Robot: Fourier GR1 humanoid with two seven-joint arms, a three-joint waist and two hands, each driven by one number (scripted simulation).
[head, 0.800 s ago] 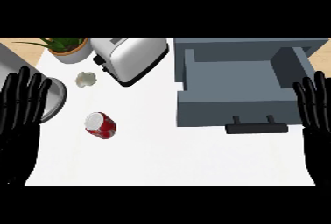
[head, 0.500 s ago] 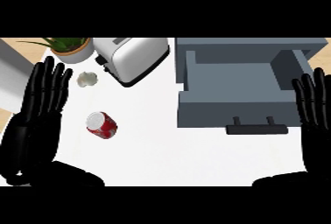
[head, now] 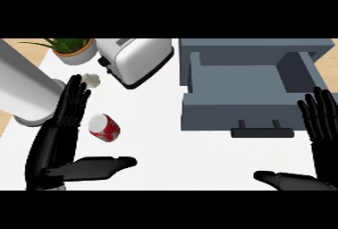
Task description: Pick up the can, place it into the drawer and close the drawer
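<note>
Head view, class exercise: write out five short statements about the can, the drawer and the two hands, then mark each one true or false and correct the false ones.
1. The can lies on the white counter, outside the drawer. True.
2. The drawer is pushed shut. False: it stands pulled out, its handle toward the robot.
3. The left hand is curled round the can. False: its fingers are straight, beside the can on its left.
4. The right hand is open at the view's right edge. True.
5. A toaster stands left of the drawer. True.
</note>
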